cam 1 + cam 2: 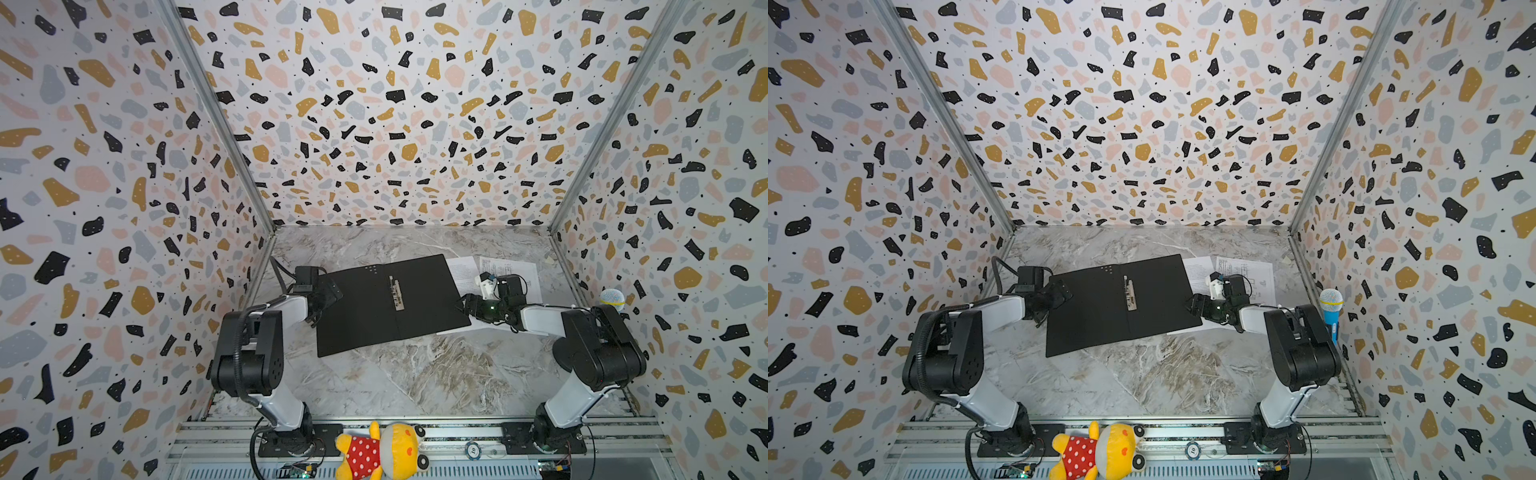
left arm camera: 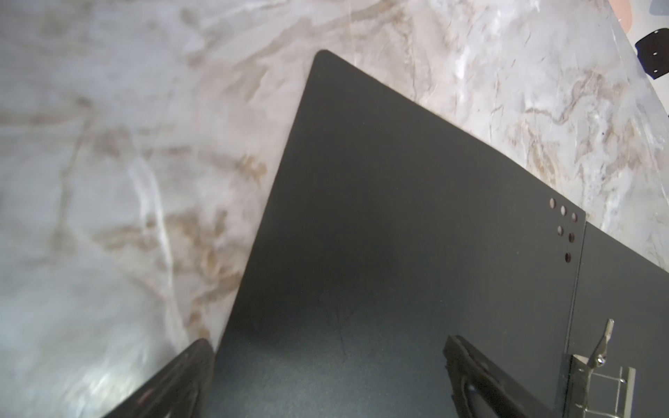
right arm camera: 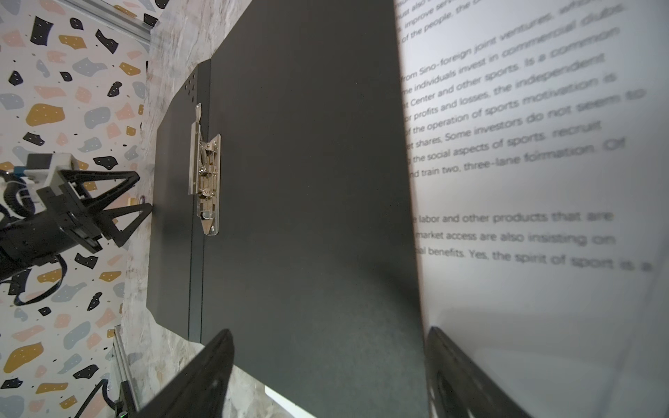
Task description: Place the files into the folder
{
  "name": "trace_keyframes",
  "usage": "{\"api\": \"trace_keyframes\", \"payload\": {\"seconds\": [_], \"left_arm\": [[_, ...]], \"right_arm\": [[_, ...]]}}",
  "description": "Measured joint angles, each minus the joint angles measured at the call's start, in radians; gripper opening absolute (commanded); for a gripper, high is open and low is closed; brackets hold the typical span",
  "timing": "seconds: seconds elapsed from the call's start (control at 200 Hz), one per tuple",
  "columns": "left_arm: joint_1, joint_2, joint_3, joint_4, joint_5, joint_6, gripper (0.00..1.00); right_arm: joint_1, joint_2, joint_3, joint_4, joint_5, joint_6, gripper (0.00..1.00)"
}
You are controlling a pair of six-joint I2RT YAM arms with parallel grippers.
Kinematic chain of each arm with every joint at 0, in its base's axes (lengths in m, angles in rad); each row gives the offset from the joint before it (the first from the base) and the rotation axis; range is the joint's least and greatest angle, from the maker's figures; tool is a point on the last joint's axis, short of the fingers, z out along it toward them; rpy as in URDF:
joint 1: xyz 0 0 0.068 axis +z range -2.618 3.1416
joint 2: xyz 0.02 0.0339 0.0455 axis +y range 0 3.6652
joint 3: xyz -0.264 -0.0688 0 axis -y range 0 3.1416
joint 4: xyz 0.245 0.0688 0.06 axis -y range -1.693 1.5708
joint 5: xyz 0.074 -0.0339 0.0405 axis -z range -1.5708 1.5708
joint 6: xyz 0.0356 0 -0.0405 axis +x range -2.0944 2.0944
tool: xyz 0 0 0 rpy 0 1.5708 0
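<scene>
Left hand (image 1: 331,291): jaws wide, holding nothing; it sits over the folder's left leaf, toward the left edge of the worktop (image 1: 415,374); we judge it is there to steady that leaf; whether it touches, we cannot tell.
Right hand (image 3: 325,362): jaws wide, empty; one jaw over the folder's right leaf, one over the text sheet, so it straddles the edge where card covers paper.
Folder (image 1: 361,320): open, black inside up, mid-worktop toward the far edge; metal clip (image 1: 395,293) at the spine exposed to take sheets.
Files: text sheet (image 1: 462,272) partly under the right leaf; drawing sheet (image 1: 513,272) beside it, toward the far right corner; neither is in yet.
Risk: we expect that drawing the trapped sheet out could drag the folder along.
</scene>
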Motion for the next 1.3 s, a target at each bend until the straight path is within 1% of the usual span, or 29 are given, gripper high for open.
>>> {"api": "trace_keyframes", "payload": {"seconds": [0.38,0.586,0.731,0.856,0.991,1.156,1.302], "left_arm": [[0.017,0.134,0.174,-0.037,-0.010,0.063,1.00],[0.005,0.136,0.220,-0.080,0.014,0.070,1.00],[0.000,0.113,0.224,-0.098,0.034,0.069,1.00],[-0.013,0.071,0.224,-0.102,0.046,0.067,1.00],[-0.059,0.009,0.214,-0.097,0.062,0.055,1.00],[-0.149,-0.044,0.214,-0.096,0.073,0.044,0.99],[-0.242,-0.065,0.219,-0.096,0.077,0.042,1.00]], "right_arm": [[0.076,-0.029,-0.033,0.020,0.031,0.052,0.83],[0.126,-0.029,-0.034,0.019,0.004,0.082,0.83],[0.131,-0.035,-0.030,-0.003,0.005,0.084,0.84],[0.092,-0.076,-0.027,-0.053,0.027,0.071,0.87],[0.020,-0.140,-0.002,-0.116,0.071,0.029,0.89],[-0.066,-0.208,0.014,-0.172,0.152,-0.027,0.91],[-0.137,-0.216,0.014,-0.207,0.225,-0.056,0.92]]}}
